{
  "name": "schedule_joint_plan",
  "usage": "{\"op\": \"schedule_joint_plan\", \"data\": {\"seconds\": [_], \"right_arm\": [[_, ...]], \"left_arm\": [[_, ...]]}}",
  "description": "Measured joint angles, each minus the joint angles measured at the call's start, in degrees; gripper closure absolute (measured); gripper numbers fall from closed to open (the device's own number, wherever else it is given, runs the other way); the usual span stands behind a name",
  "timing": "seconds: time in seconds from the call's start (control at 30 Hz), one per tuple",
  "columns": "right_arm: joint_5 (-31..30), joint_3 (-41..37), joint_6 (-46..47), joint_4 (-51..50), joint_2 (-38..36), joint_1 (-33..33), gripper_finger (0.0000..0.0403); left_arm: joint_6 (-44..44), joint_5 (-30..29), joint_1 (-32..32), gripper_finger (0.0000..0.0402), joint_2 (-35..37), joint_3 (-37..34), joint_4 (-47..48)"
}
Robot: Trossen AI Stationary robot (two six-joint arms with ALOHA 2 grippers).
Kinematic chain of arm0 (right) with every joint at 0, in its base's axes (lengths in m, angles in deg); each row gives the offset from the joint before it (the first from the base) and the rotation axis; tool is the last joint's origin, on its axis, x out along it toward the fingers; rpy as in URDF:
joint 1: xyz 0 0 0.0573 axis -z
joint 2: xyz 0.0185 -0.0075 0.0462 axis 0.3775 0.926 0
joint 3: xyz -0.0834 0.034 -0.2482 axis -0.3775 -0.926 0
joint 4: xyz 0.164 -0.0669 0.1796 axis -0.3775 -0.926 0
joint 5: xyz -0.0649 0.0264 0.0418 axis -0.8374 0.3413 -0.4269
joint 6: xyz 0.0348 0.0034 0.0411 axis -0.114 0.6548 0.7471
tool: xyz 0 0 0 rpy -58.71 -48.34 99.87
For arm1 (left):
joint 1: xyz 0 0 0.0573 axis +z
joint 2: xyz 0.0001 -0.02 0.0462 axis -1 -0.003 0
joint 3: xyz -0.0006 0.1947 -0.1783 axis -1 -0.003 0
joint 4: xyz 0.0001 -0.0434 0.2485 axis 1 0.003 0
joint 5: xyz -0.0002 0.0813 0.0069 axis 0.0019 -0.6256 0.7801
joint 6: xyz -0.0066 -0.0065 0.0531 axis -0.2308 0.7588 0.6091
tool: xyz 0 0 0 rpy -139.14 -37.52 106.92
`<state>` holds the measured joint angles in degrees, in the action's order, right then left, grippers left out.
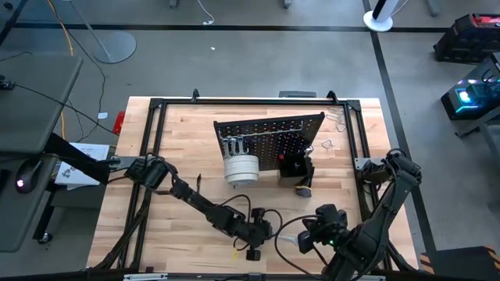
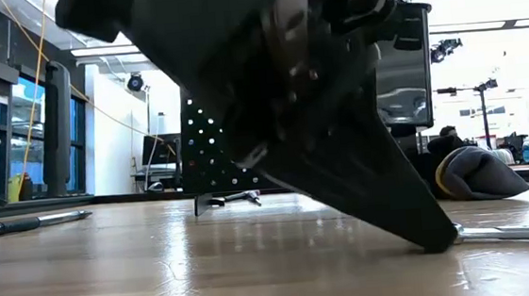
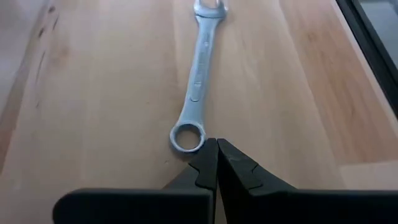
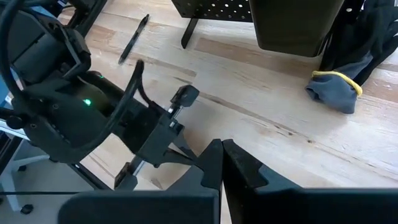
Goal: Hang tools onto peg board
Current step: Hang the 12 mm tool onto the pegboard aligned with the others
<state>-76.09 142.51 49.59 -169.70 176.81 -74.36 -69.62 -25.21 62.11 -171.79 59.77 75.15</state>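
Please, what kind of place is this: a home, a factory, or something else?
Probably a robotics lab or workshop. A wooden table in a black frame stands on a bare grey floor, cables run across that floor, and more equipment stands on stands in the large bright room behind.

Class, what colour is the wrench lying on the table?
Silver; the wrench shows best in the left wrist view, lying just ahead of the left pincer.
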Motion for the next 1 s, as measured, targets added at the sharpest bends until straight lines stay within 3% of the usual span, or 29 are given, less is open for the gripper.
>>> {"op": "schedule_joint_plan", "data": {"seconds": [0.2,0.47,1.0], "right_arm": [[0.0,0.0,0.0,0.3,0.0,0.0,0.0403],[0.3,0.0,-0.3,0.4,-0.1,0.0,0.0403],[0.4,0.0,-0.4,0.4,-0.2,0.0,0.0403]], "left_arm": [[-5.1,1.0,0.3,0.0402,0.1,0.1,1.1],[2.3,1.2,-1.1,0.0402,2.2,-0.1,0.1],[1.0,1.4,1.8,0.0402,1.7,-0.1,-1.3]]}}
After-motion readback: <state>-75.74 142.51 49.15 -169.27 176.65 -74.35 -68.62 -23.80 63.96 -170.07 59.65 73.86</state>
